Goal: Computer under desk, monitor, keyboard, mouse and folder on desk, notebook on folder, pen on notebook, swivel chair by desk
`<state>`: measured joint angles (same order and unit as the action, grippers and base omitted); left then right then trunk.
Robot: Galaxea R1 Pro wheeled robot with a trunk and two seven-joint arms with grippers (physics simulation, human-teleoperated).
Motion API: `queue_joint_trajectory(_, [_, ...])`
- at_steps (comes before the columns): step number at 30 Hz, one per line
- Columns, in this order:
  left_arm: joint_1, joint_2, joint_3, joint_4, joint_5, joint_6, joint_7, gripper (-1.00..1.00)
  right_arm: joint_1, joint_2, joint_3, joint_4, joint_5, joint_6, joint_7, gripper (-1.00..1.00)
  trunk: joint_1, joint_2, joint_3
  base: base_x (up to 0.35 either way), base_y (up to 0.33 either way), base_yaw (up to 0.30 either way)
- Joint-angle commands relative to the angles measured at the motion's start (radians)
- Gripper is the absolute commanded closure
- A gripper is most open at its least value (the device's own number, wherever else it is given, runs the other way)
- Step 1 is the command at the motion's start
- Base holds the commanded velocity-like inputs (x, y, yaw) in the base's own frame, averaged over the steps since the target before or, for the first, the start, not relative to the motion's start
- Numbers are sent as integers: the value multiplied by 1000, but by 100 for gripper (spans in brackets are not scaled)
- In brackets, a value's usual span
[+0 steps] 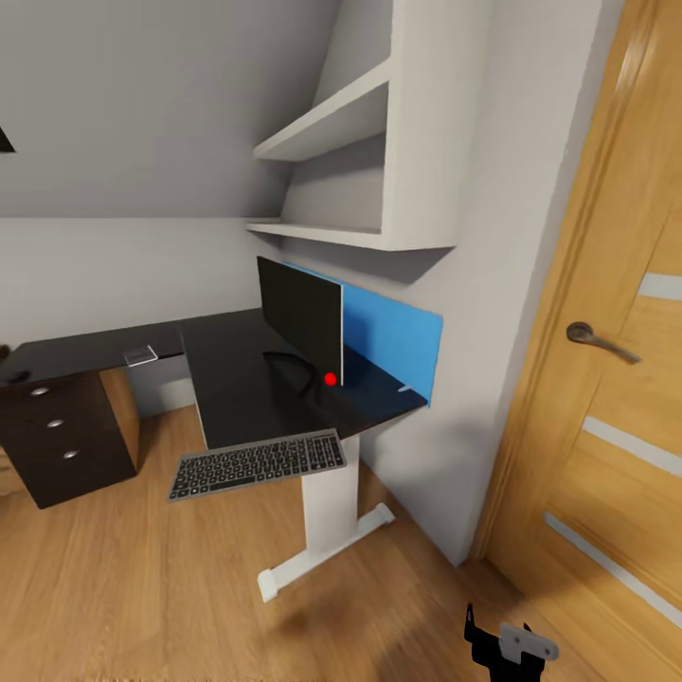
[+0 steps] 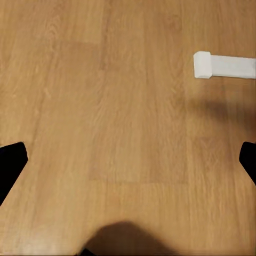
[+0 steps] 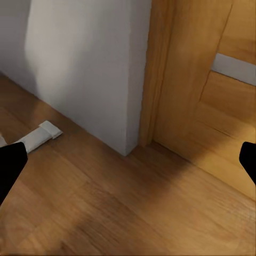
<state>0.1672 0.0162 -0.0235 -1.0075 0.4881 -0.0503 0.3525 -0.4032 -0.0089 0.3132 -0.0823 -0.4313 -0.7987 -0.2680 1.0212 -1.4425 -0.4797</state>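
With both my grippers spread wide and empty, the keyboard [image 1: 258, 464] at six o'clock of the monitor [image 1: 301, 322] seems, though I can't be sure, to overhang the desk [image 1: 237, 388] edge, so a nudge could drop it.

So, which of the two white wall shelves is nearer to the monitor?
The lower shelf, hanging just above the monitor. The upper shelf sits higher on the wall, under the sloped ceiling.
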Motion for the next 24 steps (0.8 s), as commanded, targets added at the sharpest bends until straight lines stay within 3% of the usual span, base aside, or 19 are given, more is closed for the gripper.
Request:
queue_joint_trajectory(1, [0,0,-3,-1,10,-5,3,-100,0,0,9,0,-5,-1,-5,-100,0,0,-2,0,-24,248])
queue_joint_trajectory(11, [0,1,-3,-3,8,-6,6,-100,0,-1,12,-1,-4,-2,2,-100,0,0,-6,0,-5,97])
queue_joint_trajectory(15, [0,4,-3,-11,7,-5,7,-100,0,-2,10,-2,-3,-7,84,-100,0,0,-6,0,0,0])
queue_joint_trajectory(16, [0,5,-3,-23,7,-4,7,-100,-3,-20,4,-53,-6,5,164,-100,0,0,-6,0,0,0])
queue_joint_trajectory(17, [0,5,-3,-24,7,-4,7,-100,-4,-31,3,-76,-8,24,168,-100,0,0,-6,0,0,0])
queue_joint_trajectory(18, [0,6,-3,-25,7,-4,6,-100,-11,-55,1,-170,-10,181,182,-100,0,0,-6,0,0,0])
queue_joint_trajectory(19, [0,6,-3,-25,7,-4,6,-100,-14,-59,1,-190,-11,216,186,-100,0,0,-6,0,0,0])
queue_joint_trajectory(21, [0,7,-3,-25,6,-4,7,-100,-38,-79,-2,-285,-15,388,199,-100,0,0,-6,0,0,0])
queue_joint_trajectory(24, [0,7,-3,-27,6,-4,8,-100,-86,-90,-10,-342,-17,517,213,-100,0,0,-6,0,0,0])
